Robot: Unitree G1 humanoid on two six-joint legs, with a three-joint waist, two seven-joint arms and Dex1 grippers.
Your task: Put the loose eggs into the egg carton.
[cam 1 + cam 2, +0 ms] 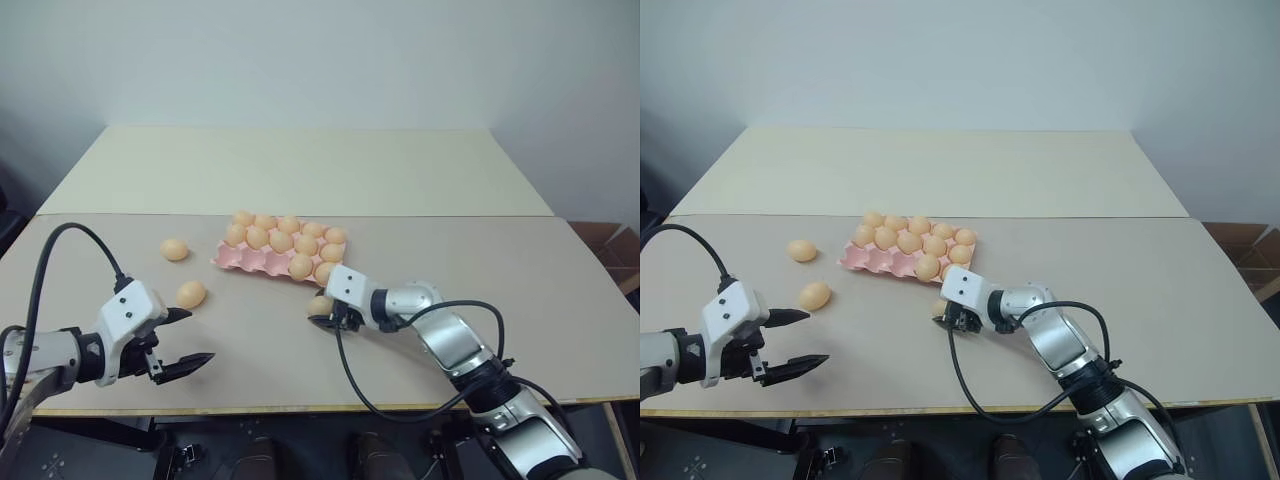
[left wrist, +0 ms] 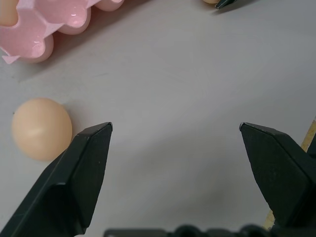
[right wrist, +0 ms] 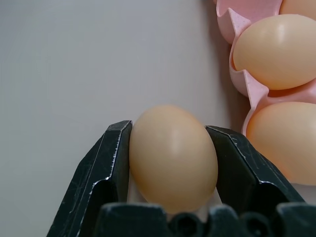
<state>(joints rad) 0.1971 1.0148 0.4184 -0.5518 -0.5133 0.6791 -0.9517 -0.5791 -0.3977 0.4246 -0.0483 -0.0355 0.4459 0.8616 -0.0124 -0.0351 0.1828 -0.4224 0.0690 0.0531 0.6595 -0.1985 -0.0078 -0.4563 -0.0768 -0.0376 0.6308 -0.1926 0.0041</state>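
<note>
Left eye view, beige table (image 1: 520, 270), cream table (image 1: 300, 165) behind, pale wall (image 1: 320, 50)

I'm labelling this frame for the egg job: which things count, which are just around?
Job:
- egg carton, partly filled
- egg between the right gripper's fingers, beside the carton
- two loose eggs on the table
- left gripper, open

Just around:
- table
- cardboard box

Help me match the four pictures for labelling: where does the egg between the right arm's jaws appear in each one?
Left eye view: gripped egg, just below the egg carton corner.
Right eye view: same egg, below the carton's near right corner.
Left wrist view: sliver of it beside a dark finger.
Right wrist view: egg between both fingers.
Shared landmark: the pink carton.
</note>
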